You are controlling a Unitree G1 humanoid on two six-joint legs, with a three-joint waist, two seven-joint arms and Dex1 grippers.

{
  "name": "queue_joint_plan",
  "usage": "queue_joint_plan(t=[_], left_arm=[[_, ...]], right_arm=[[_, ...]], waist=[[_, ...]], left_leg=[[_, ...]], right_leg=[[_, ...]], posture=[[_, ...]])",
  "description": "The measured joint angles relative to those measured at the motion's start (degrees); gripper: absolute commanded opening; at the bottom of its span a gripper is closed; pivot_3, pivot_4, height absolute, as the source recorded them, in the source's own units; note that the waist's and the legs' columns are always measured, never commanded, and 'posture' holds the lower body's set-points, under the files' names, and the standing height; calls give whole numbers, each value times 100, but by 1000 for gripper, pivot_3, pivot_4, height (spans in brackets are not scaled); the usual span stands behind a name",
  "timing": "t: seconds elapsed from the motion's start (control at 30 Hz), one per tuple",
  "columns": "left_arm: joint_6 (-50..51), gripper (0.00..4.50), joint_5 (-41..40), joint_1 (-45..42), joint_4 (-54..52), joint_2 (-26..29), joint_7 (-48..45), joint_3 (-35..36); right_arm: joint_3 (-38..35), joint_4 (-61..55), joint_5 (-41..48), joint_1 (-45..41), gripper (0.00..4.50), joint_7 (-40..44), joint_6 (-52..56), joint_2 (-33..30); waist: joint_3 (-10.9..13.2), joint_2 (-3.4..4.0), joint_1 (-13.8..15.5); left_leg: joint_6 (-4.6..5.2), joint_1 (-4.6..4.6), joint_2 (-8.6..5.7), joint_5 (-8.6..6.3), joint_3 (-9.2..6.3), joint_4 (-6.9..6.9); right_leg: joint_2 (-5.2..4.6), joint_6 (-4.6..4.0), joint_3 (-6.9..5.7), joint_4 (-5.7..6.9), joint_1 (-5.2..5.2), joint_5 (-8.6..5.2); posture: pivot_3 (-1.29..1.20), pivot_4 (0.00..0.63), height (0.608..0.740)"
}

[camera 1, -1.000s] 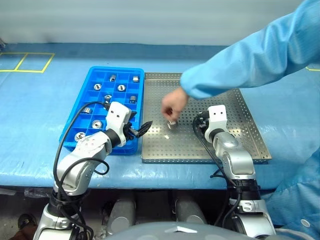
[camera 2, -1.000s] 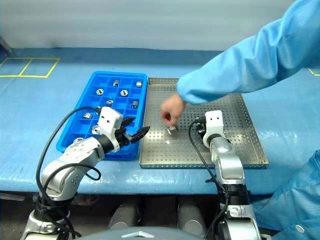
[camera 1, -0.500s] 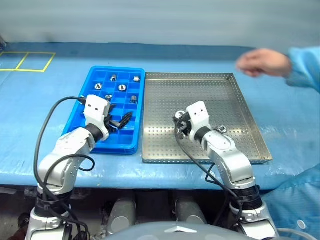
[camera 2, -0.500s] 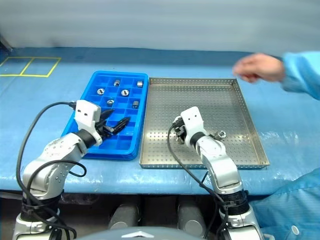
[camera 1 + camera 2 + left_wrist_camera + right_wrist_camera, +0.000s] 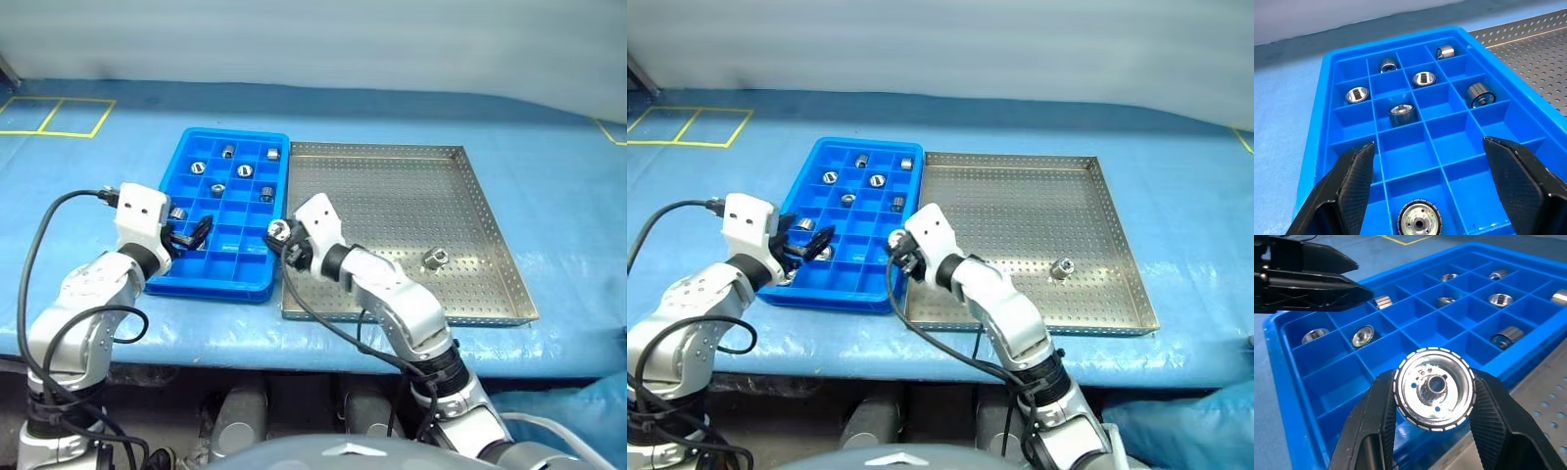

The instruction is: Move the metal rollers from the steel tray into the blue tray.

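Note:
The steel tray (image 5: 392, 176) lies on the right with one of the metal rollers (image 5: 435, 259) resting near its front right. Left of it sits the blue tray (image 5: 235, 134), with several rollers (image 5: 1423, 78) in its compartments. My right gripper (image 5: 1434, 382) is shut on a roller (image 5: 1434, 387) and holds it just above the blue tray's near right edge (image 5: 277, 230). My left gripper (image 5: 1428, 144) hangs open and empty over the blue tray's near left compartments, its fingers (image 5: 1308, 279) nearly level and pointing toward the tray's far end.
Both trays rest on a blue-covered table. Yellow tape squares (image 5: 59, 116) mark its far left corner. A blue sleeve (image 5: 1176, 421) shows below the table's front edge at the right.
My right gripper swung left with its roller, from over the steel tray to the blue tray's edge. My left gripper moved left. The person's arm withdrew, leaving a roller on the steel tray.

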Motion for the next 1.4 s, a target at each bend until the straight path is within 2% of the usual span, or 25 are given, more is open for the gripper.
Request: queue_joint_plan(t=[0.17, 0.6, 1.03, 1.4], left_arm=[[23, 3860, -5, 122, -199, -67, 79, -17], [123, 3860, -6, 214, -247, -104, 127, -19], [130, 3860, -7, 453, -422, -96, 88, -11], [166, 3860, 20, 642, -443, -92, 353, 530]], right_arm=[[367, 242, -61, -4, 1710, 110, 40, 12], [598, 399, -86, -36, 1710, 333, -11, 53], [465, 1831, -314, -1075, 1710, 549, -747, 165], [644, 1776, -326, -1059, 1710, 745, -754, 453]], waist=[[0, -1, 16], [0, -1, 121], [0, -1, 146], [0, -1, 248]], left_leg=[[-1, 2, 1, 0, -1, -1], [-1, 3, 1, 0, -1, 0], [-2, 3, 1, 0, -1, -12], [-3, 5, 3, 0, -2, -15]], right_leg=[[1, -3, -2, 5, -2, -2], [1, -5, -3, 4, -1, -3], [1, -8, -5, 2, -4, -5], [2, -13, -8, 3, -6, -8]], posture=[[204, 150, 740], [216, 150, 740], [255, 150, 740], [275, 150, 740]])
